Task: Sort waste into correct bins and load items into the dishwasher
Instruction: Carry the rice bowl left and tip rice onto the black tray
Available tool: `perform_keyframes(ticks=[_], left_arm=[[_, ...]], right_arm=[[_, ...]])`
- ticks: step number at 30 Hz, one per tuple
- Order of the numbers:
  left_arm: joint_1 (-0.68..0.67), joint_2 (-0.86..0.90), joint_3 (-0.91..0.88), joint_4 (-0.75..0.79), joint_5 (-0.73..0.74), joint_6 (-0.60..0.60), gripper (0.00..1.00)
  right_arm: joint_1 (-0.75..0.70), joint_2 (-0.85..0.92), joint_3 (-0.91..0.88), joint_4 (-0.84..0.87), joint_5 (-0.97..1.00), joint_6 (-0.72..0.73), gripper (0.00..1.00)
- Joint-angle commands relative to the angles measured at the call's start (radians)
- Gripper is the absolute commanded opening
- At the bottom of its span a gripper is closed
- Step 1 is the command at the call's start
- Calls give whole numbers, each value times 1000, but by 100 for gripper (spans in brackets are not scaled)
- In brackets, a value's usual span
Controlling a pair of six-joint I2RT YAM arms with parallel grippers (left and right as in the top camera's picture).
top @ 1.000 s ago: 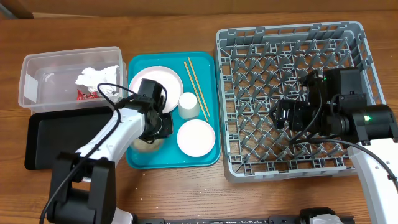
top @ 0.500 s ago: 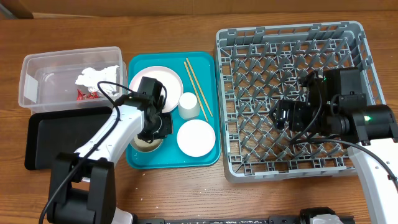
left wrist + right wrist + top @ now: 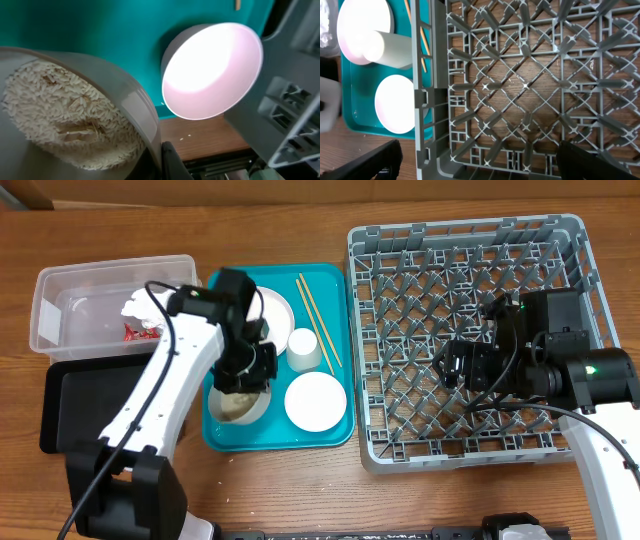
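Counter [image 3: 300,490]: brown wood, grain running left to right, with a black bar along the front edge.

Four items rest directly on it:
- Clear tub [image 3: 110,266] at the back left.
- Black tray [image 3: 85,405] directly in front of the tub. Its rear edge meets the tub's front wall; cannot tell whether they touch or overlap.
- Teal tray [image 3: 280,435] just beside both, to their right.
- Dish rack [image 3: 356,330] right of the teal tray, with no wood showing between them. It is the largest item.

Right wrist view: wood shows through the rack's grid floor.

Left wrist view: two tiny pale specks [image 3: 189,135] lie on the wood past the teal tray's edge, too small to identify.
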Motion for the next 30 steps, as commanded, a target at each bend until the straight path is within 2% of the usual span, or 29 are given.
perform_keyframes(ticks=[1,4,7,12,18,24,30], left_arm=[[67,-45,56,-27,14,65,4],[151,-78,55,-52,19,97,4],[262,-104,55,-73,72,182,4],[481,-105,25,-74,268,377,4],[694,-96,-95,-16,491,521,4],[875,-51,-238,108,780,588,4],[964,73,-281,179,983,607,4]], right_arm=[[-2,1,24,2,-6,-1,100],[-2,1,24,2,-6,0,100],[-2,1,24,2,-6,0,100],[-2,1,24,2,-6,0,100],[-2,1,24,2,-6,0,100],[-2,1,24,2,-6,0,100],[-2,1,24,-1,-6,0,100]])
